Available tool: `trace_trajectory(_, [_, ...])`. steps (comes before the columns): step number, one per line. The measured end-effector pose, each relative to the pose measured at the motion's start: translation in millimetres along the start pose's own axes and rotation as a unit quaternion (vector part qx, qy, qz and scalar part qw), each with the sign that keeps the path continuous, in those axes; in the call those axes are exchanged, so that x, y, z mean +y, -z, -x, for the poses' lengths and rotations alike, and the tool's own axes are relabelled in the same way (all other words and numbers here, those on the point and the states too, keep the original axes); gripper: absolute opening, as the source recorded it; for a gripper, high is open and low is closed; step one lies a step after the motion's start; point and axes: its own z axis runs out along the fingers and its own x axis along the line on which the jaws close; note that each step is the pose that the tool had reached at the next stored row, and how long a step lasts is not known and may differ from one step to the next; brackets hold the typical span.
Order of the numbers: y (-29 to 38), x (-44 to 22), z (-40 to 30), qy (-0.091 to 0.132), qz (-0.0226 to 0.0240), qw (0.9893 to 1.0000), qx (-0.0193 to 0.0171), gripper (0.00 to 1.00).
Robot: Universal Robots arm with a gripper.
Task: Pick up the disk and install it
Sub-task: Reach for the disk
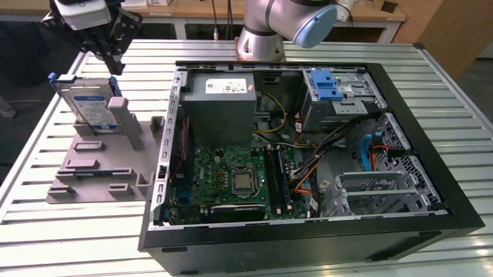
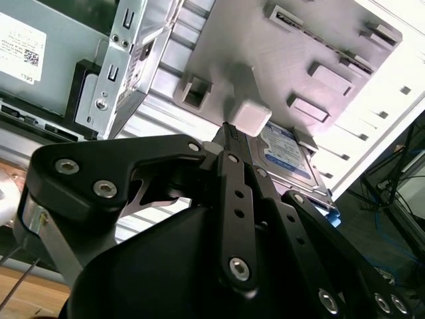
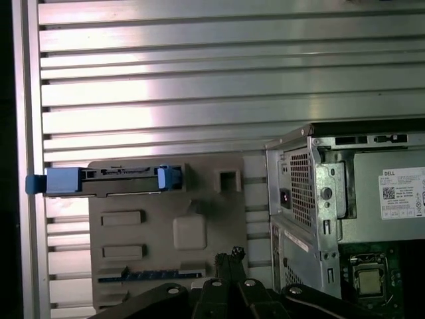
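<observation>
Along the bottom of the exterior view, nearest the camera, the open computer case [image 1: 308, 245] lies on its side on the slatted surface [image 1: 69, 236], with its motherboard [image 1: 239, 176] facing up. Just beside the case, at the exterior view's left, a grey holder [image 1: 96, 173] rests on that surface. The disk [image 1: 91, 107] stands on edge in the holder's far slot, leaning a little, with its blue bracket around the rim. It shows edge-on in the first wrist view [image 3: 119, 178] and label side in the second wrist view [image 2: 289, 156]. Farther back inside the case are the power-supply box [image 1: 219, 107] and, toward the upper right, the drive cage [image 1: 339, 95] with its blue latch. In the upper left corner the gripper [image 1: 117, 68] hangs above the disk, apart from it. Both wrist views show the jaws pressed together with nothing between them [image 2: 229, 127] [image 3: 230, 255]. I judge the pick-up approach to be the step in hand. To do it well, the jaws should spread wider than the disk is thick, square up across its two flat faces, and stay clear of the holder's upright post [image 1: 118, 109]. The disk should then be drawn out in line with the slot so the bracket does not bind.
</observation>
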Motion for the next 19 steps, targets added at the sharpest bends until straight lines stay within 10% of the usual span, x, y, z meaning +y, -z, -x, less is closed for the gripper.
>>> trace_trajectory(19, [-0.7, 0.7, -7.2, 0.0, 0.0, 1.0, 0.0, 0.11])
